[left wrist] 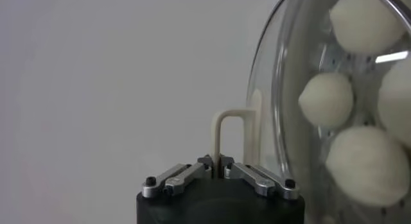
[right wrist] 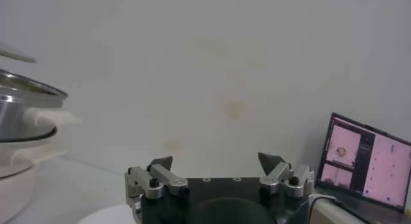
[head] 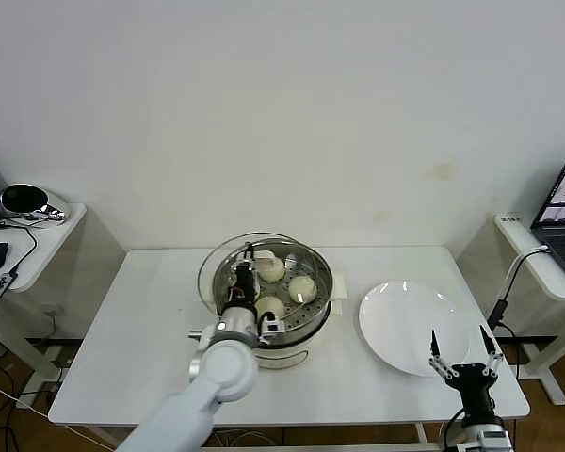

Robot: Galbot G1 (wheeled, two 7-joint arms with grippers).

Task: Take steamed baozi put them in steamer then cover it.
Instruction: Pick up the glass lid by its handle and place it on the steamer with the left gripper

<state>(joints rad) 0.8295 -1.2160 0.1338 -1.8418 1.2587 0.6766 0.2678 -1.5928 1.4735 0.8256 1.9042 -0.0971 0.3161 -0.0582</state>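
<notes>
Sitting near the desk's middle, the steamer point(head: 292, 315) holds the steamed baozi point(head: 302, 288) on its perforated tray. The left tool point(head: 248, 273) pinches the cover point(head: 217, 268) by its handle, tilted over the steamer's left rim. The plate point(head: 410, 325) lies bare toward the right edge, the right tool point(head: 463, 350) spread at its near rim.

Soft, even room light fills the space, shadows faint. Bright glints streak the white plate point(head: 410, 325) by the right gripper point(head: 465, 355); buns beside the left gripper point(left wrist: 216, 162) look softly blurred.
</notes>
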